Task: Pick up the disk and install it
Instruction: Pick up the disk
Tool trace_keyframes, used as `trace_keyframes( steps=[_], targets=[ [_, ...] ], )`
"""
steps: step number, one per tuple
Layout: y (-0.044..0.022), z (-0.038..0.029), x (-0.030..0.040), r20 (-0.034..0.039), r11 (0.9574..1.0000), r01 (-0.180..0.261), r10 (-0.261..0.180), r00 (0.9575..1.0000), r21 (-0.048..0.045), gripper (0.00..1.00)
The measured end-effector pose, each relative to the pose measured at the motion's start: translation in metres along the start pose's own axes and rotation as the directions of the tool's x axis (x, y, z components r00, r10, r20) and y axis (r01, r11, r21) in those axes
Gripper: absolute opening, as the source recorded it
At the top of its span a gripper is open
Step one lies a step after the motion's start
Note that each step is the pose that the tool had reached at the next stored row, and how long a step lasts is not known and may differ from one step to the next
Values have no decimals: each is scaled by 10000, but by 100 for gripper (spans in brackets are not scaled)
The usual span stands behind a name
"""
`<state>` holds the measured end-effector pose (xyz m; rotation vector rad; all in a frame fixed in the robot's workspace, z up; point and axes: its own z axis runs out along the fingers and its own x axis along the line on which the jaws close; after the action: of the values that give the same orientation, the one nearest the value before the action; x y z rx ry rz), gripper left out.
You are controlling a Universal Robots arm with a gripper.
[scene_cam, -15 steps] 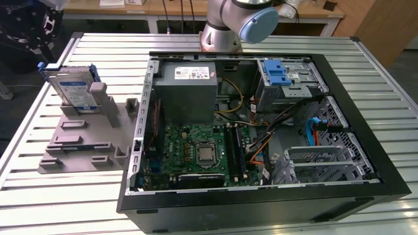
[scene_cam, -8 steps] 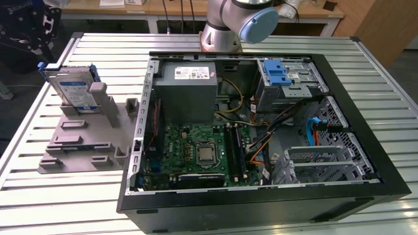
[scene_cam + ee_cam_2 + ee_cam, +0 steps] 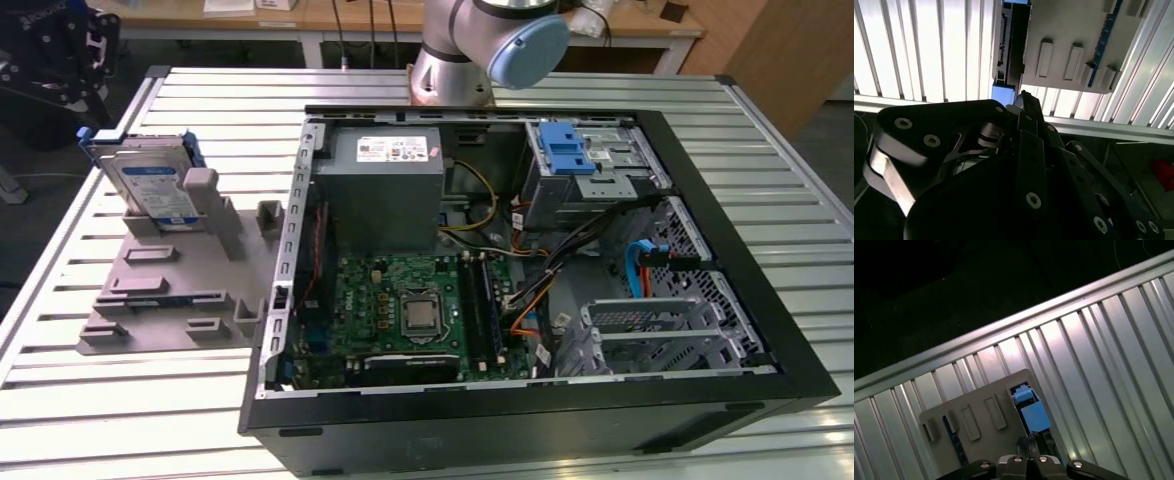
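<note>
- Now the disk (image 3: pixel 150 185) stands on edge in a grey holder (image 3: pixel 174 290), at the exterior view's left, with blue carrier edging at its top and sides
- In both wrist views it shows edge-on (image 3: pixel 1013 45) (image 3: pixel 1029 407), slotted into one end of the holder (image 3: pixel 1069 40) (image 3: pixel 979 410)
- Nothing grips the disk
- The gripper (image 3: pixel 1023 102) hangs above the holder's end, near the disk's blue corner; it is pressed together
- The holder lies on a slatted metal table (image 3: pixel 174 110), just beside an open case (image 3: pixel 507 400)
- Inside the case lie a green board (image 3: pixel 414 310), a grey box (image 3: pixel 387 180) and, at the far corner, a bay with a blue latch (image 3: pixel 567 150)
- The arm's base (image 3: pixel 461 60) stands behind the case
</note>
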<state>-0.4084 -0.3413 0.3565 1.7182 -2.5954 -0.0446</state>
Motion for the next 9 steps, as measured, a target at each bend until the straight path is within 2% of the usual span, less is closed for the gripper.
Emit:
trace_keyframes(
  steps=[5, 9],
  targets=[
    [0, 2, 0, -30, 9967, 809, -809, 9967, 12, 11],
    [0, 3, 0, -53, 9894, 1452, -1451, 9894, 23, 11]
  ],
)
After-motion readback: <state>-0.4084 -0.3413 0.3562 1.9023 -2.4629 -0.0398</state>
